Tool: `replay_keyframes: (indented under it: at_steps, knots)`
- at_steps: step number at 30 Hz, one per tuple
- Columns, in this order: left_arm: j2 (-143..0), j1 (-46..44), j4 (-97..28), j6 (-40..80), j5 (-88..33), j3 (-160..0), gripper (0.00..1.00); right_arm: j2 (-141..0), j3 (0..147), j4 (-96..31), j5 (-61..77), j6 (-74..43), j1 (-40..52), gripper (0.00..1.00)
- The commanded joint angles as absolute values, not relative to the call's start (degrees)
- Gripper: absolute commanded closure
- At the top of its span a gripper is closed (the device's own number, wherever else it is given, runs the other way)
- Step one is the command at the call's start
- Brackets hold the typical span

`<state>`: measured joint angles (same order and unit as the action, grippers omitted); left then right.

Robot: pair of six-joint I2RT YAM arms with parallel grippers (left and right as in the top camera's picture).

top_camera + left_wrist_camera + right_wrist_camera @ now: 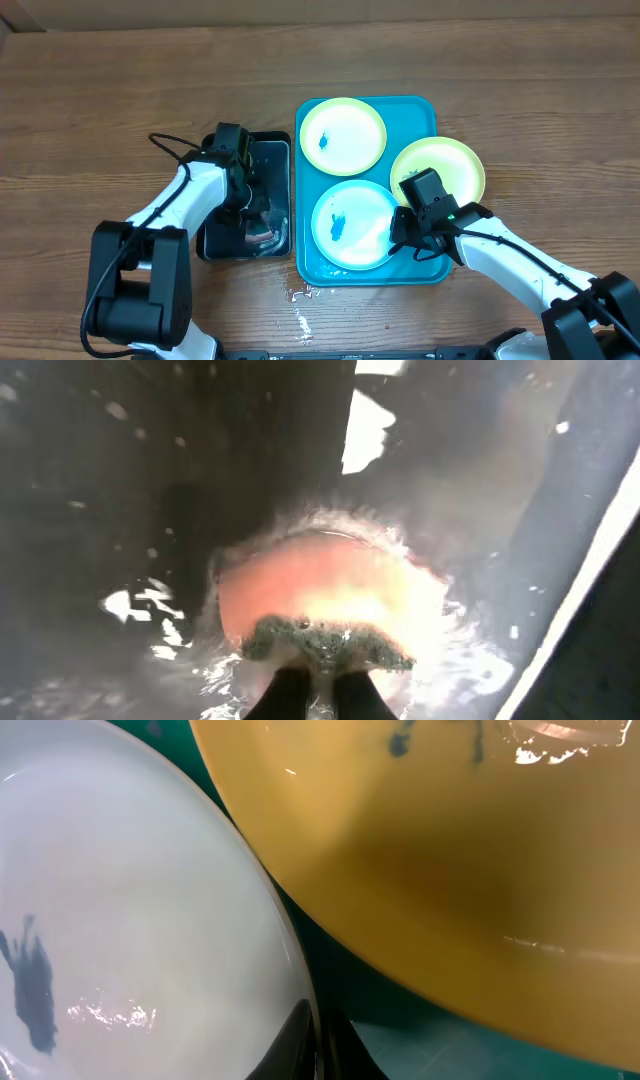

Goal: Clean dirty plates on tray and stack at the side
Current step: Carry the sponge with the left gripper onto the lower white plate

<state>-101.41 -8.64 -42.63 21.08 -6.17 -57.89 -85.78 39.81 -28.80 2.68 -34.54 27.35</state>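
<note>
You're soaking the sponge (330, 645): left hand (320, 690) clamped on it just ahead; right hand (320, 1055) pressed together at the plate (130, 900) rim. Next, carry it over to scrub.

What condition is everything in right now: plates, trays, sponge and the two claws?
Far plate: blue-smeared, flat in blue tray.
Near plate: blue-smeared, rim pinched by right claw.
Right plate: blue-smeared, overhanging blue tray's right rim.
Black tray: holds water.
Sponge: soaked, squeezed in left claw.
Left claw: shut on sponge.
Right claw: shut on near plate.
</note>
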Motion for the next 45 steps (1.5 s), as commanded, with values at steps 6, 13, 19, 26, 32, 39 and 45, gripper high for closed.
replay_keyframes:
  at_steps: [6,13,19,26,32,39,45]
  knots:
    - [-99.2,-8.2,-48.0,21.4,-7.0,-61.4,0.96,-85.6,39.4,-29.0,1.5,-35.1,26.9,0.96]
    - [-94.3,-8.3,-56.0,19.4,-6.5,-71.1,0.96,-85.6,39.4,-29.0,1.5,-35.1,26.9,0.96]
    - [-94.6,-8.3,-58.4,19.5,-1.2,-72.4,0.96,-85.6,39.4,-29.0,1.5,-35.2,26.9,0.96]
    - [-94.8,-8.6,-58.2,19.3,-0.9,-72.3,0.96,-85.6,39.4,-29.0,1.5,-35.2,26.9,0.96]
    - [-94.8,-14.9,-55.7,20.8,-6.1,-72.4,0.96,-85.6,39.4,-28.8,1.5,-35.2,26.9,0.96]
    - [-97.6,-26.3,-45.6,28.7,-9.4,-72.4,0.96,-85.6,39.4,-28.9,1.6,-35.2,26.9,0.96]
    - [-106.9,-30.7,-37.2,35.0,-16.7,-72.4,0.96,-85.6,39.4,-29.0,1.6,-35.2,26.9,0.96]
